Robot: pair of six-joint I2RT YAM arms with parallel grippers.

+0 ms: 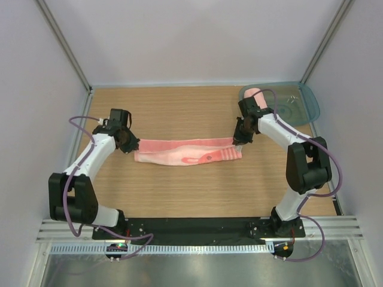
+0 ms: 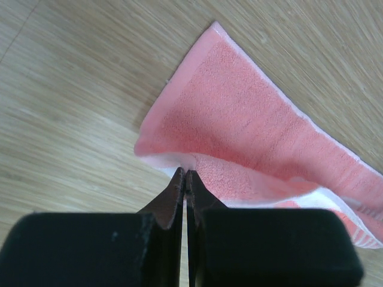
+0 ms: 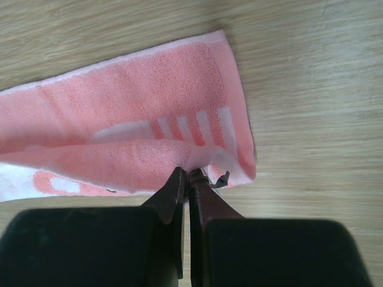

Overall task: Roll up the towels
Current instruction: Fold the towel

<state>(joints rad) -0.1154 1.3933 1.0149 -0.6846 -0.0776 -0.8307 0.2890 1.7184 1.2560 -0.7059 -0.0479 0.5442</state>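
A salmon-pink striped towel (image 1: 188, 150) lies folded into a long band across the middle of the table, a small pink round mark on its front. My left gripper (image 1: 127, 142) is at its left end, jaws shut on the towel's edge (image 2: 251, 119). My right gripper (image 1: 239, 139) is at the right end, shut on a pinched fold (image 3: 137, 101) beside the pale stripes. A second pink towel (image 1: 254, 94) sits bundled in the tray at the back right, partly hidden by the right arm.
A teal see-through tray (image 1: 302, 103) stands at the back right corner, close behind the right arm. White walls and metal posts ring the wooden table (image 1: 179, 191). The arm bases are bolted to a black rail along the near edge.
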